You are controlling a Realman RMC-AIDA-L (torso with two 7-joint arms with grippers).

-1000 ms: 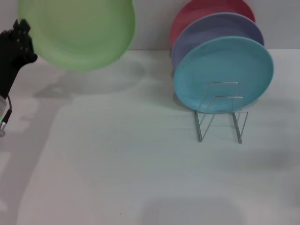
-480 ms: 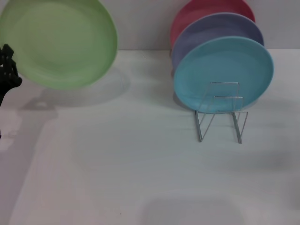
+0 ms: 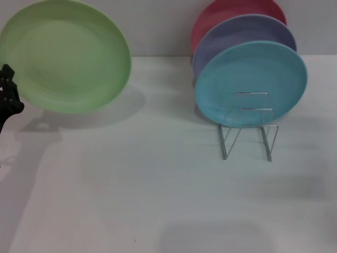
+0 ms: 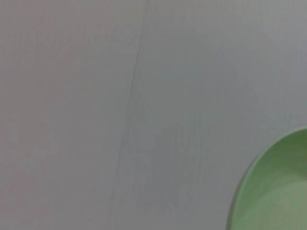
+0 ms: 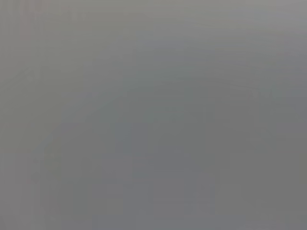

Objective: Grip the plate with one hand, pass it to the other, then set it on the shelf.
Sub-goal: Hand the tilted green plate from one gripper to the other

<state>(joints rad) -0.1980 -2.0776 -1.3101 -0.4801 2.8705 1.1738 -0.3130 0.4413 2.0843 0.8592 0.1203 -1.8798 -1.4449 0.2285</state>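
The light green plate (image 3: 64, 55) hangs tilted above the table at the far left and casts a shadow on the surface beneath it. My left gripper (image 3: 9, 95), black, sits at the picture's left edge against the plate's left rim and is shut on it. In the left wrist view a curved piece of the plate (image 4: 276, 189) shows against the grey wall. The shelf (image 3: 247, 134), a thin silver wire rack, stands on the table to the right, well apart from the plate. My right gripper is out of view; its wrist view shows only plain grey.
Three plates lean upright in the rack: a sky-blue plate (image 3: 251, 84) in front, a lavender plate (image 3: 239, 34) behind it and a pink plate (image 3: 231, 10) at the back. The rack's front wire loops stand bare. The white table (image 3: 158, 184) spreads between the plate and the rack.
The left gripper has carried the green plate to the left, then a little lower. The rack and its plates have not moved.
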